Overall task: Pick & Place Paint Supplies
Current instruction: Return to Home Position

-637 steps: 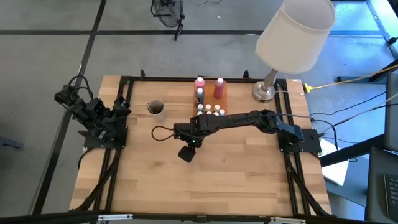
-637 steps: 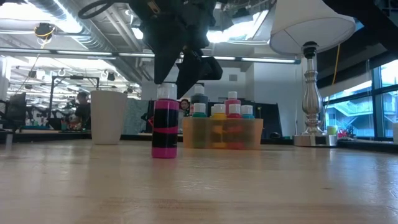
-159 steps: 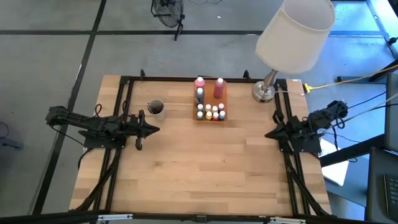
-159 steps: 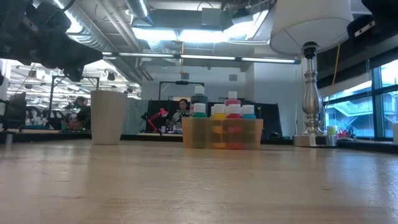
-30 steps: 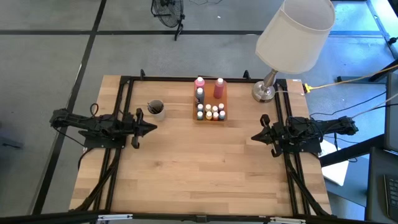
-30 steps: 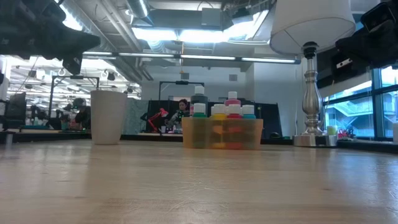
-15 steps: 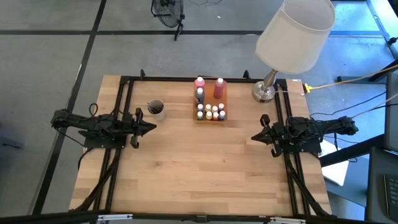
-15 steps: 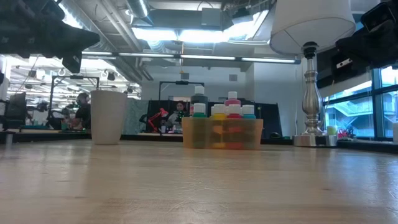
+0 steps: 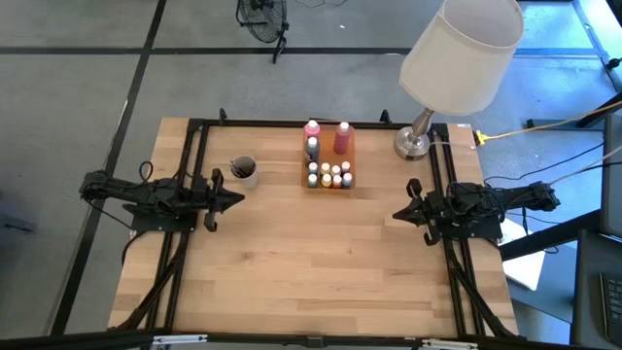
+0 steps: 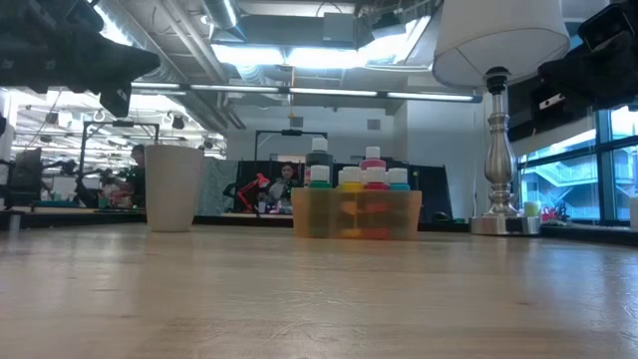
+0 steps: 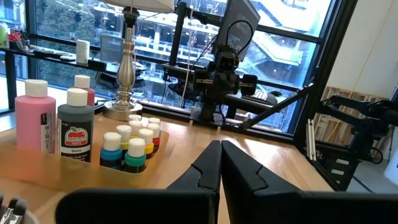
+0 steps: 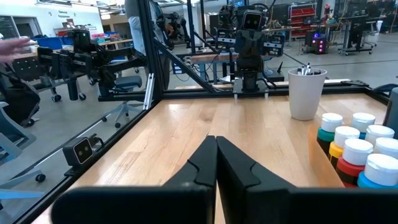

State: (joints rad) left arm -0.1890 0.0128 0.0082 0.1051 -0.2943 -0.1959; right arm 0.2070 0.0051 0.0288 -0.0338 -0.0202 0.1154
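The sorting looks done and the step in hand appears to be the return to rest. The left claw point(image 9: 233, 199) is raised at the counter's point(image 9: 311, 262) left edge, just beside the cup point(image 9: 243, 170), and its fingers are pressed together on nothing. The right claw point(image 9: 398, 214) is raised at the right edge, below the lamp point(image 9: 457, 53), with its fingers likewise together and empty. Every supply in sight is stowed. The small bottles point(image 9: 328, 175) cluster at the near end of the bin point(image 10: 304, 214), the pink bottle point(image 11: 35, 118) and dark bottle point(image 11: 76, 127) stand at its far end, and the brushes point(image 12: 305, 70) poke out of the cup. The next move probably calls for little more than folding each arm back over its mount, well apart from bin and lamp. The counter is pale, smooth plank wood inside a black metal frame point(image 9: 194, 136). The bin is a translucent orange rectangular tub, likely plastic. The bottles are squat cylinders with round caps in white. The cup is matte white and tapers downward. The lamp has a cloth-like drum shade on a turned, shiny metal stem.
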